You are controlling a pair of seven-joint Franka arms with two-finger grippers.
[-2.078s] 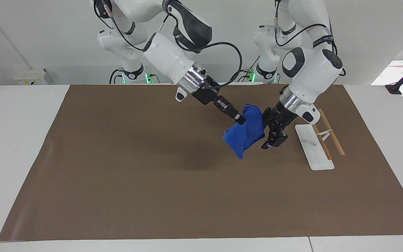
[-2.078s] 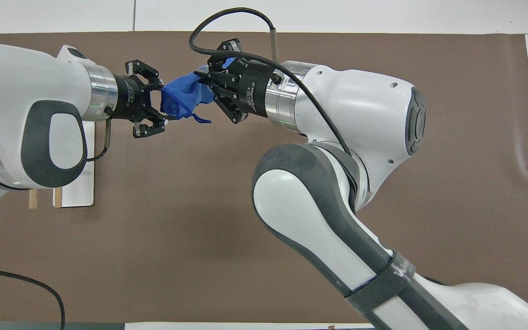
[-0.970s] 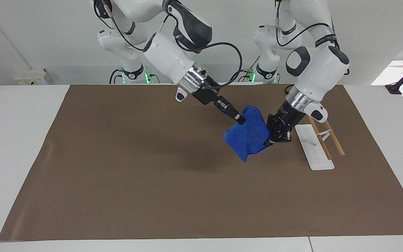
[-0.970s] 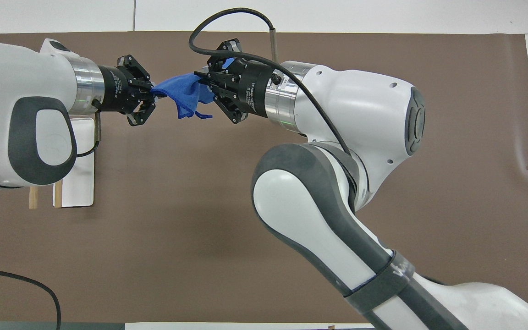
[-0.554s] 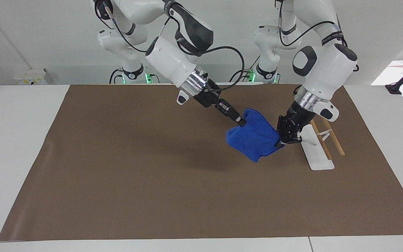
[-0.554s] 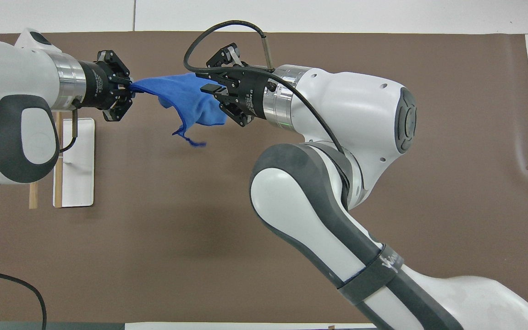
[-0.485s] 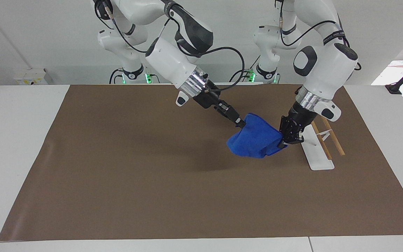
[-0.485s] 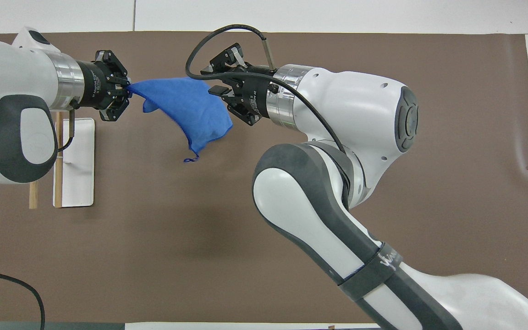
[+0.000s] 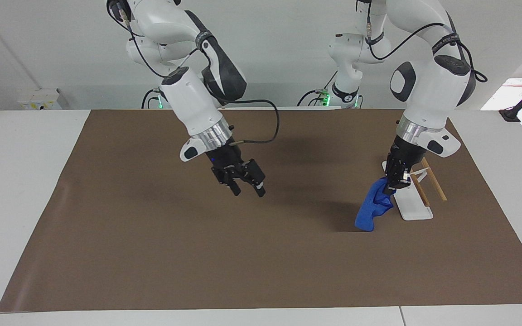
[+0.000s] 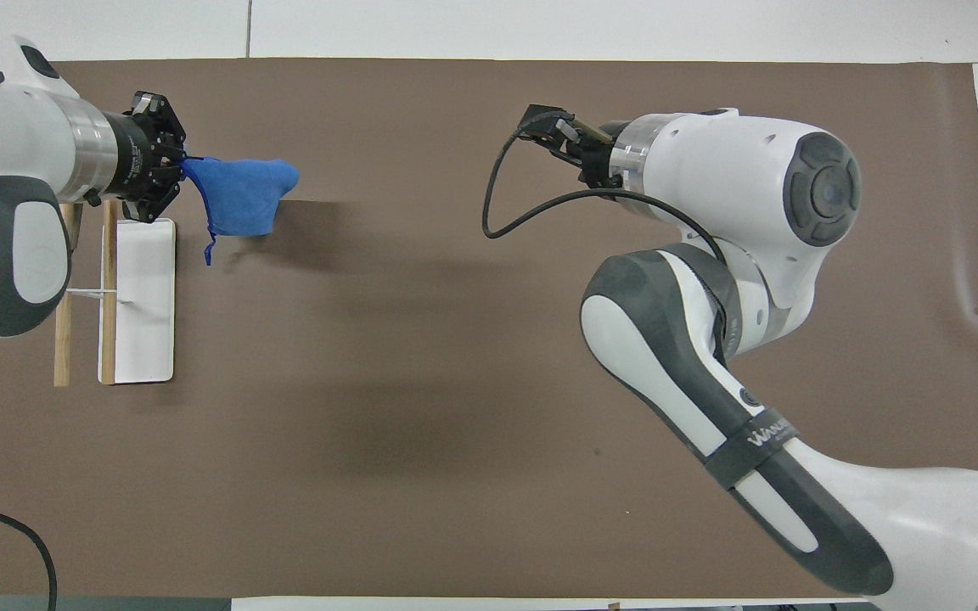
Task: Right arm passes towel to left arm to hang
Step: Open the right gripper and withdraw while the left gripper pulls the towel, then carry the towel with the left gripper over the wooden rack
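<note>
The blue towel (image 9: 371,207) hangs bunched from my left gripper (image 9: 390,188), which is shut on its top corner, up in the air beside the end of the rack's white base (image 9: 407,199). In the overhead view the towel (image 10: 240,194) trails from the left gripper (image 10: 182,167). My right gripper (image 9: 249,192) is open and empty, raised over the middle of the brown mat (image 9: 152,253), well apart from the towel. In the overhead view the right gripper (image 10: 542,126) sticks out in plain sight from its wrist.
The rack has a white flat base (image 10: 145,297) and two wooden bars (image 9: 432,179) on thin wire legs, at the left arm's end of the mat. The bars also show in the overhead view (image 10: 63,322). White table surrounds the mat.
The right gripper has let go of the towel, opened, and drawn back toward the mat's middle. The left gripper has carried the towel toward the rack; it now hangs down limp.
</note>
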